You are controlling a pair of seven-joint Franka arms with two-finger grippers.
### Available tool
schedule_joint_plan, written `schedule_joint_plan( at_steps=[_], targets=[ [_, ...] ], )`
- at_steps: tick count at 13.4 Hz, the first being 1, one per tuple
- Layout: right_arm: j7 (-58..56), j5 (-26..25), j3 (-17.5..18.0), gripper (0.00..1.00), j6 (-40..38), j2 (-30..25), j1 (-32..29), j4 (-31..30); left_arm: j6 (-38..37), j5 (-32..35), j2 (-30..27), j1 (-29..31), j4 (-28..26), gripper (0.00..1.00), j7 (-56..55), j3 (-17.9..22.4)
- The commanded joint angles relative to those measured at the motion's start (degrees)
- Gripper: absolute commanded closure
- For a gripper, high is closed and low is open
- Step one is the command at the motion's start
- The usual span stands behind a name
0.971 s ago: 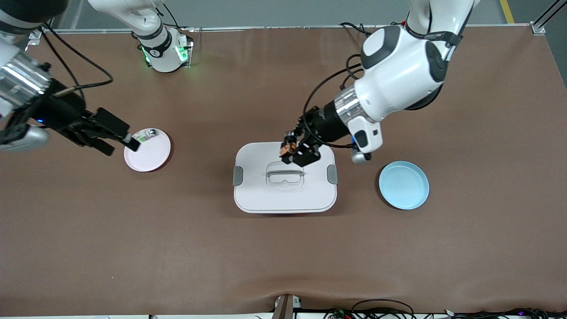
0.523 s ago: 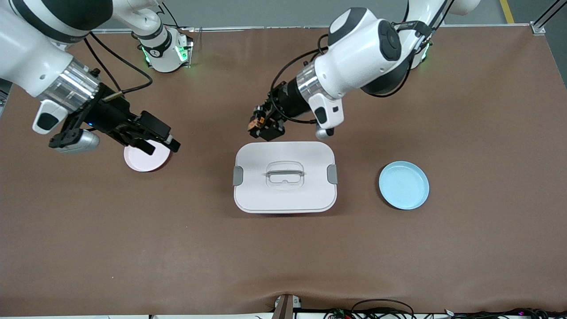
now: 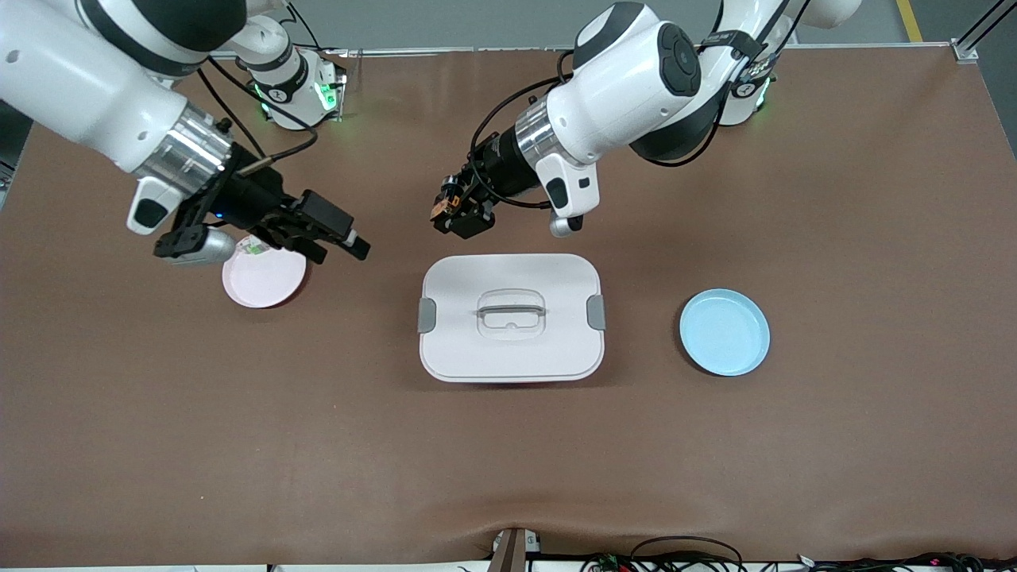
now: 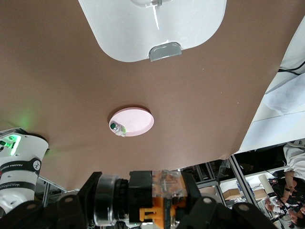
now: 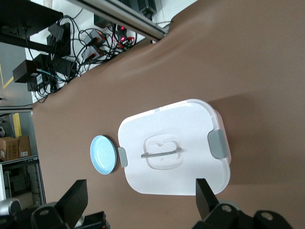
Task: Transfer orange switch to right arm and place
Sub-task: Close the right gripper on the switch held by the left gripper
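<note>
My left gripper [image 3: 454,213] is shut on the orange switch [image 3: 439,208], a tiny black block with an orange face. It holds the switch in the air over bare table, just off the edge of the white box that faces the robot bases. In the left wrist view the switch [image 4: 164,195] sits clamped between the black fingers. My right gripper [image 3: 351,238] is open and empty, over bare table between the pink plate [image 3: 262,280] and the switch, pointing at the left gripper. In the right wrist view its fingers [image 5: 76,198] stand wide apart.
A white lidded box [image 3: 510,349] with a handle sits mid-table. The pink plate holds a silvery-clear part with a green bit [image 3: 254,248]. A blue plate [image 3: 724,331] lies toward the left arm's end. The left wrist view also shows the pink plate [image 4: 138,120].
My left gripper carried the switch off the box lid toward the bases and the right arm's end. My right gripper moved from the pink plate toward the middle, closing the gap.
</note>
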Motion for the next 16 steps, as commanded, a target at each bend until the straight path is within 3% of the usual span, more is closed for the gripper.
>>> schedule_joint_plan(
  at_steps=[1,4,9,16],
  targets=[
    [1.5,1.2,-0.5,0.0,0.7,-4.7,1.6,-4.8,0.3,-0.7,0.0,0.0,0.5,0.73,-0.2,-0.1],
    [4.3,1.3,-0.5,0.0,1.2,-6.7,4.4,-7.4,0.3,-0.5,0.3,-0.1,0.5,0.73,-0.3,-0.1],
    [10.7,1.3,-0.5,0.0,11.0,-7.4,11.3,-10.7,0.3,-0.5,0.5,-0.1,1.0,0.73,-0.4,0.0],
    [7.6,0.9,-0.5,0.0,13.1,-7.1,12.7,-13.1,0.3,-0.4,0.3,-0.1,1.0,0.73,-0.6,0.0]
  ],
)
